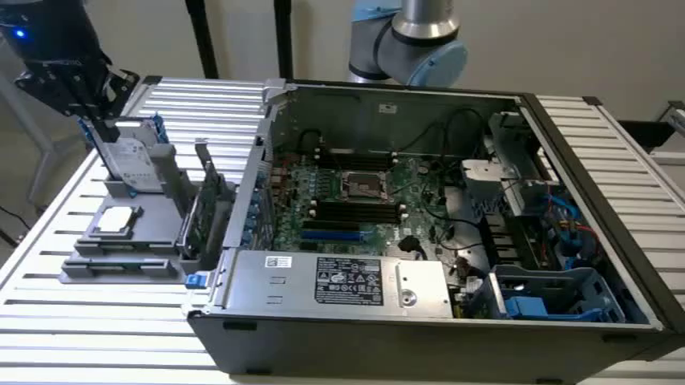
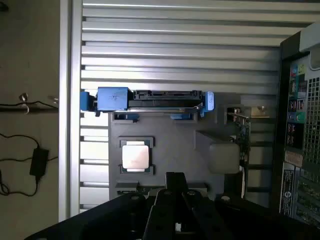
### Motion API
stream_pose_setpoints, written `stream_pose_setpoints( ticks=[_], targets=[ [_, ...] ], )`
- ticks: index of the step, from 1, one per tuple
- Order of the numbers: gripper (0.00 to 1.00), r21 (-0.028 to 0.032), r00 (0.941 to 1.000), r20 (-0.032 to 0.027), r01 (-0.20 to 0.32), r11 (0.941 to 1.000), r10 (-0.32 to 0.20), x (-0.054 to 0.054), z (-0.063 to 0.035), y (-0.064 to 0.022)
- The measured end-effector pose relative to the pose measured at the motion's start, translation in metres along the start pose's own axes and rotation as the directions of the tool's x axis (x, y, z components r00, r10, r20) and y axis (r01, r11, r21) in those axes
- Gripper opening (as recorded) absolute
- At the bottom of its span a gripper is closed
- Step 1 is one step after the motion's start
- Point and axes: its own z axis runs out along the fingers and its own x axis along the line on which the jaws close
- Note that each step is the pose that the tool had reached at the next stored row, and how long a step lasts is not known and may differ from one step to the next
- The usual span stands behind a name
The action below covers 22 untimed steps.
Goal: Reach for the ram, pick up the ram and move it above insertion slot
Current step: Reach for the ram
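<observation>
The ram (image 1: 120, 264) is a thin, dark green stick lying flat in a groove at the near end of a gray holder (image 1: 160, 228). The holder sits on a slatted metal table (image 1: 107, 337), at the exterior view's left of an open computer case (image 1: 428, 337).

My gripper (image 1: 104, 144) hangs above this holder, apart from the ram. The gripper is pressed together. In the wrist view the gripper (image 2: 175, 180) shows as a dark tip over the holder (image 2: 180, 150), just beside a square processor chip (image 2: 135, 155).

In the exterior view that chip (image 1: 115, 220) lies flat in the middle of the holder, just beyond the ram. Farther back, a silver hard drive (image 1: 134, 164) with a white label stands on edge. A green expansion card (image 1: 208, 210) stands upright between the holder and the case.

Inside the case, the black memory slots (image 1: 354, 211) run side by side on the motherboard (image 1: 418, 192), well apart from the ram. The arm's (image 1: 418, 40) silver and blue joint rises behind the far wall of the case.
</observation>
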Motion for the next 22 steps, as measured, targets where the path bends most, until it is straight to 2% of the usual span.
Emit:
stream_pose_setpoints(
  ticks=[14,17,22],
  targets=[
    [0.11,0.0001,1.0000,-0.0002,0.000,1.0000,0.000,0.000,-0.0001,-0.0003],
    [0.11,-0.0003,1.0000,0.0000,0.000,1.0000,0.000,-0.002,-0.0002,-0.0084],
    [0.11,-0.0004,1.0000,-0.0002,0.000,1.0000,0.000,-0.004,-0.0003,-0.0280]
  ],
)
